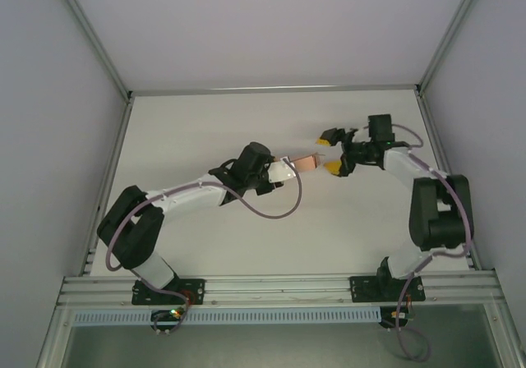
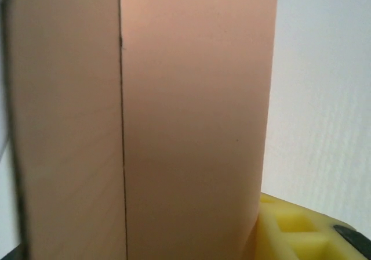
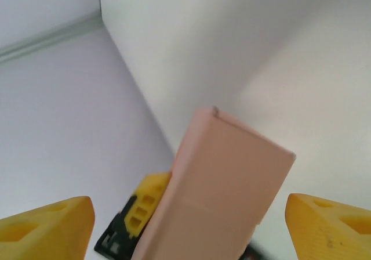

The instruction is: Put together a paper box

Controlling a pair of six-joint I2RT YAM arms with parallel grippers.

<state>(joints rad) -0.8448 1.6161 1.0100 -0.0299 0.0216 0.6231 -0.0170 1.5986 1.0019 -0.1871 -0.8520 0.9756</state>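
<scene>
The paper box (image 1: 306,163) is a small salmon-pink rectangular box held above the middle of the table. My left gripper (image 1: 294,167) is shut on its left end. In the left wrist view the box (image 2: 174,121) stands close up, with one yellow finger (image 2: 290,231) against its lower right side. My right gripper (image 1: 330,152) is open just to the right of the box. In the right wrist view the box (image 3: 220,184) lies between the wide-apart yellow fingertips (image 3: 46,225) and touches neither. The left gripper's yellow finger (image 3: 148,205) grips the box's far side.
The white table (image 1: 246,121) is walled in by pale panels with metal frame posts (image 1: 90,35). An aluminium rail (image 1: 279,286) along the near edge carries both arm bases. A purple cable (image 1: 275,212) loops below the left forearm.
</scene>
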